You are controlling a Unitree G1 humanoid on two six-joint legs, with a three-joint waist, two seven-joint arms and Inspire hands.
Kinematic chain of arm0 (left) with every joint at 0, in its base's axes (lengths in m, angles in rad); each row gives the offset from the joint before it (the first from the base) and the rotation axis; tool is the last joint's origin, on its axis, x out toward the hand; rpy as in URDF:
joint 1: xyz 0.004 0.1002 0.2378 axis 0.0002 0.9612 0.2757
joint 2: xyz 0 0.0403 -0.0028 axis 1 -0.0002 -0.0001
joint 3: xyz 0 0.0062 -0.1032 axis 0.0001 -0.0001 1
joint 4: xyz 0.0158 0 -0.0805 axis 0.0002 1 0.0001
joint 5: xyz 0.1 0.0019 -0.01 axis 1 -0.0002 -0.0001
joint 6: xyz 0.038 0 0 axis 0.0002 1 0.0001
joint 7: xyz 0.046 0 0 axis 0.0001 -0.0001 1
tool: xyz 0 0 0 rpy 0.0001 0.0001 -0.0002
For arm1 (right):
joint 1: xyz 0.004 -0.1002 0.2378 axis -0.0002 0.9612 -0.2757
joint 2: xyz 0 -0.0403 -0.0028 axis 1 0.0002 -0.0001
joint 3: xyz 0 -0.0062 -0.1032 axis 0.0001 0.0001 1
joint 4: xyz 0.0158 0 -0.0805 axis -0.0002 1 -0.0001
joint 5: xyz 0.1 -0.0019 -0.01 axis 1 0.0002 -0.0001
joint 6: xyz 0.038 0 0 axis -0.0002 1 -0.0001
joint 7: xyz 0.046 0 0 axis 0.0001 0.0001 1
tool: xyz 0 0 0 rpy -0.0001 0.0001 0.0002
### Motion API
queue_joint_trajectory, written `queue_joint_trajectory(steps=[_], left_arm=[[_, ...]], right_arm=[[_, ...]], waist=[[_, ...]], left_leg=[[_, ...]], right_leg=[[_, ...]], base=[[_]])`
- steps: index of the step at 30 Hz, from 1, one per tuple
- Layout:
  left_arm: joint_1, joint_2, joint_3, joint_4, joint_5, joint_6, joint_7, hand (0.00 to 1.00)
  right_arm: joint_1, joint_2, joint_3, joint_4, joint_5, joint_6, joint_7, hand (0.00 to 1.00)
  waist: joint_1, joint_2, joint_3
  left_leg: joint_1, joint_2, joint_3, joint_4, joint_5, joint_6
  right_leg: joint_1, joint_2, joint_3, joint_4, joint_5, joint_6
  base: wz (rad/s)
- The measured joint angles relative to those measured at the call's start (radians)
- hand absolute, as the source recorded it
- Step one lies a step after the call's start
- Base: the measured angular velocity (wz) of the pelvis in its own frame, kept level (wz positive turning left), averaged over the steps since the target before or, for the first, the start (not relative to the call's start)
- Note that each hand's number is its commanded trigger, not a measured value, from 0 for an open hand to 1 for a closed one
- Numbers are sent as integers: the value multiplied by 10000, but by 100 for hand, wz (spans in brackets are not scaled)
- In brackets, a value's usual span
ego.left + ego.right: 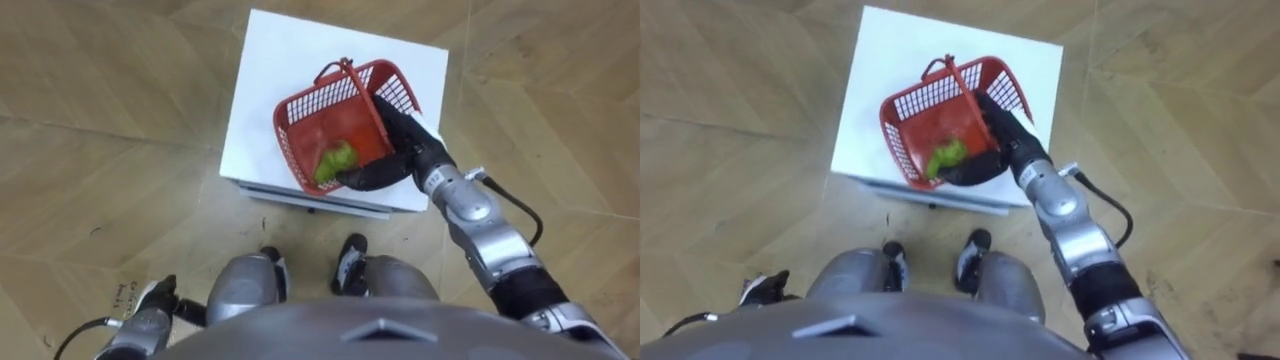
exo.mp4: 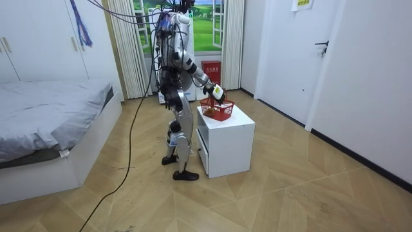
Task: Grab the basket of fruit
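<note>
Right robot hand (image 1: 408, 150) open at side of red basket (image 1: 300, 118); green fruit (image 1: 337, 160) inside.

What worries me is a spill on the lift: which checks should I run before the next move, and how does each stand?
1. Right hand at the red basket: ok, it is at the basket's near right corner.
2. Firm hold on the basket: not yet, the right hand is open.
3. Green fruit inside the basket: ok.
4. Basket fully on the white cabinet: ok.
5. Left hand out of the way: ok, low at the robot's side.
</note>
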Motion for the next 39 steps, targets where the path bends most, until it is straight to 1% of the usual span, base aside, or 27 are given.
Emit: queue_joint_trajectory(steps=[1, 3, 4, 5, 6, 8, 9, 11, 12, 13, 15, 19, 23, 24, 26, 27, 28, 29, 30, 32, 33, 34, 36, 37, 39], left_arm=[[-3, 0, 9, -42, 70, -14, 0, 0], [19, -4, 18, -188, 91, 2, 1, 0], [42, -22, 43, -283, 88, 3, 1, 0], [43, -39, 97, -307, 83, 1, 2, 0], [38, -57, 170, -312, 77, 0, 3, 0], [47, -62, 260, -374, 23, -10, 29, 0], [48, -60, 311, -390, -24, -21, 31, 0], [54, -93, 455, -389, -30, -43, 40, 0], [49, -124, 494, -394, -46, -57, 53, 0], [35, -166, 560, -410, -41, -81, 52, 0], [40, -246, 829, -398, -40, -154, 44, 0], [87, -265, 1010, -389, -45, -213, -32, 0], [149, -291, 1084, -390, -45, -213, -32, 0], [182, -310, 1084, -395, -44, -213, -32, 0], [221, -317, 1186, -393, -89, -218, -50, 0], [245, -314, 1378, -394, -133, -227, -53, 0], [210, -312, 1591, -411, -145, -262, -50, 0], [215, -306, 1643, -422, -151, -278, -39, 0], [242, -308, 1780, -431, -173, -281, -18, 0], [275, -306, 1783, -434, -230, -279, 32, 0], [342, -306, 1789, -470, -226, -279, 51, 0], [453, -313, 1852, -527, -225, -283, 57, 0], [587, -328, 2011, -633, -225, -285, 103, 0], [676, -328, 2049, -676, -223, -293, 178, 0], [782, -335, 2068, -657, -154, -288, 296, 0]], right_arm=[[101, 1, -24, -134, -47, -26, -4, 0], [189, -1, -78, -252, -145, -34, -7, 0], [261, -12, -138, -451, -248, -34, -15, 0], [304, -11, -179, -529, -270, -45, -13, 0], [407, -12, -270, -575, -267, -119, -21, 0], [652, -83, -375, -759, -270, -133, -50, 0], [863, -192, -382, -1030, -276, -133, -78, 0], [1067, -257, -494, -1480, -315, -132, -97, 0], [1188, -311, -618, -1829, -335, -134, -127, 0], [1262, -399, -728, -2128, -353, -135, -144, 0], [1373, -404, -940, -2429, -450, -138, -206, 0], [1463, -447, -1180, -2605, -587, -140, -229, 0], [1508, -438, -1363, -2751, -672, -160, -231, 0], [1645, -441, -1520, -2724, -685, -173, -306, 0], [1823, -447, -1700, -2459, -528, -218, -403, 0], [1914, -430, -1919, -2157, -540, -221, -417, 0], [2096, -429, -2198, -1969, -545, -211, -427, 0], [2195, -431, -2314, -1900, -541, -211, -436, 0], [2321, -426, -2502, -1637, -539, -212, -484, 0], [2444, -432, -2661, -1201, -543, -206, -580, 0], [2503, -435, -2708, -856, -567, -203, -617, 0], [2511, -427, -2749, -332, -690, -257, -624, 0], [2555, -392, -2939, 571, -742, -225, -628, 0], [2555, -389, -3068, 1050, -792, -155, -634, 0], [2539, -383, -3222, 1625, -913, -134, -670, 0]], waist=[[-16, 2, 1], [4, -14, -52], [-1, -8, -54], [5, 1, -47], [-34, 51, -46], [-70, 128, -67], [-85, 183, -119], [-105, 268, -140], [-197, 338, -162], [-278, 390, -161], [-269, 400, -158], [-330, 476, -131], [-562, 560, -182], [-630, 621, -175], [-769, 676, -179], [-832, 689, -192], [-838, 686, -194], [-841, 686, -194], [-875, 670, -204], [-925, 631, -225], [-1043, 591, -231], [-1082, 572, -235], [-1105, 512, -249], [-1101, 476, -268], [-1096, 437, -264]], left_leg=[[126, 0, 22, -72, 0, 0], [270, 1, 120, -169, 3, -1], [357, 4, 214, -197, 3, -1], [446, 3, 247, -228, 6, -3], [613, 3, 248, -312, 7, -4], [855, 4, 287, -532, 14, -14], [1006, 8, 357, -619, 14, -15], [1211, 10, 479, -773, 20, -22], [1347, 10, 507, -864, 22, -23], [1502, 10, 522, -877, 23, -23], [1766, 21, 645, -963, 27, -28], [2323, 30, 770, -1221, 37, -45], [2393, 26, 818, -1258, 38, -48], [2478, 26, 819, -1263, 38, -48], [2561, 38, 818, -1279, 38, -48], [2584, 52, 819, -1279, 38, -48], [2586, 56, 819, -1279, 38, -49], [2588, 56, 821, -1279, 38, -49], [2614, 56, 826, -1279, 41, -54], [2673, 56, 846, -1280, 46, -64], [2733, 58, 867, -1287, 56, -82], [2788, 67, 904, -1317, 64, -97], [2938, 77, 884, -1471, 56, -133], [2955, 81, 877, -1471, 57, -142], [2969, 80, 836, -1463, 65, -155]], right_leg=[[116, 16, 9, -75, 4, 6], [151, 44, 90, -151, 16, 25], [157, 87, 243, -171, 25, 40], [202, 108, 295, -203, 34, 54], [386, 137, 315, -337, 39, 62], [582, 167, 333, -390, 40, 64], [672, 194, 400, -459, 40, 65], [791, 232, 520, -506, 40, 66], [866, 245, 536, -507, 40, 66], [966, 252, 566, -516, 38, 69], [1160, 312, 763, -612, 35, 74], [1693, 381, 819, -911, 53, 117], [1739, 434, 1001, -1038, 99, 189], [1841, 438, 1014, -1064, 99, 190], [1968, 451, 1019, -1072, 97, 191], [1983, 452, 1031, -1051, 94, 195], [1976, 451, 1049, -1026, 87, 204], [1976, 451, 1050, -1026, 86, 205], [1987, 453, 1053, -1024, 85, 206], [2004, 454, 1062, -1013, 85, 206], [2046, 464, 1082, -1014, 84, 205], [2127, 483, 1079, -1023, 83, 204], [2257, 502, 1059, -1026, 66, 178], [2276, 506, 1060, -1018, 64, 175], [2305, 509, 1044, -1017, 69, 168]], base=[[-9], [-14], [-23], [-18], [-9], [-6], [-16], [-17], [-7], [-8], [-17], [-11], [-5], [0], [0], [4], [3], [0], [-4], [-4], [-5], [-5], [0], [0], [3]])
